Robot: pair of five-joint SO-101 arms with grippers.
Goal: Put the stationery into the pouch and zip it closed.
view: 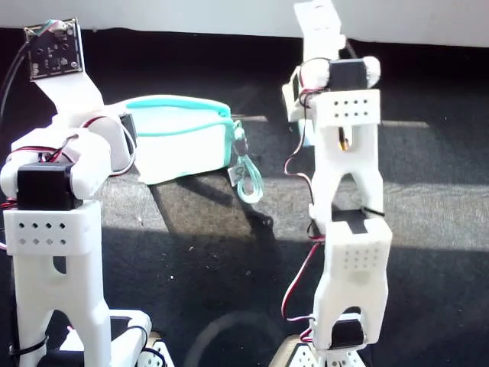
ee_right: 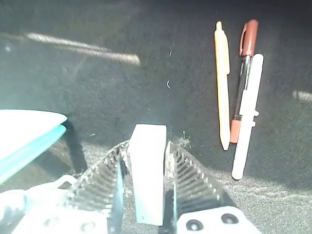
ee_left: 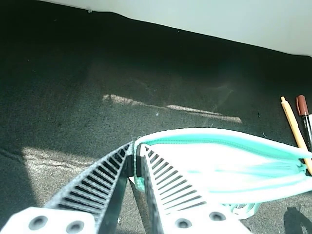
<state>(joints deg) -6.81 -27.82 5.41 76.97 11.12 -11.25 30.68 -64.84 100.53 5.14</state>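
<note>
The white pouch [view: 183, 141] with a teal zipper lies on the dark mat, its mouth open [ee_left: 229, 156]. My left gripper [ee_left: 135, 157] is shut on the pouch's rim at one end, next to the left arm [view: 114, 134] in the high view. My right gripper [ee_right: 146, 146] is shut on a white eraser block [ee_right: 147, 175] just above the mat. Beyond it lie three pens side by side: a cream pen [ee_right: 222, 83], a brown-capped marker [ee_right: 242, 73] and a white pen [ee_right: 248, 117]. The pouch's corner [ee_right: 24, 131] is off to the side of the right gripper.
A teal cord loop [view: 248, 180] hangs from the pouch's right end. The right arm's tall white frame [view: 348, 168] stands to the right of the pouch. A pale wall edge [ee_left: 219, 19] borders the mat at the back.
</note>
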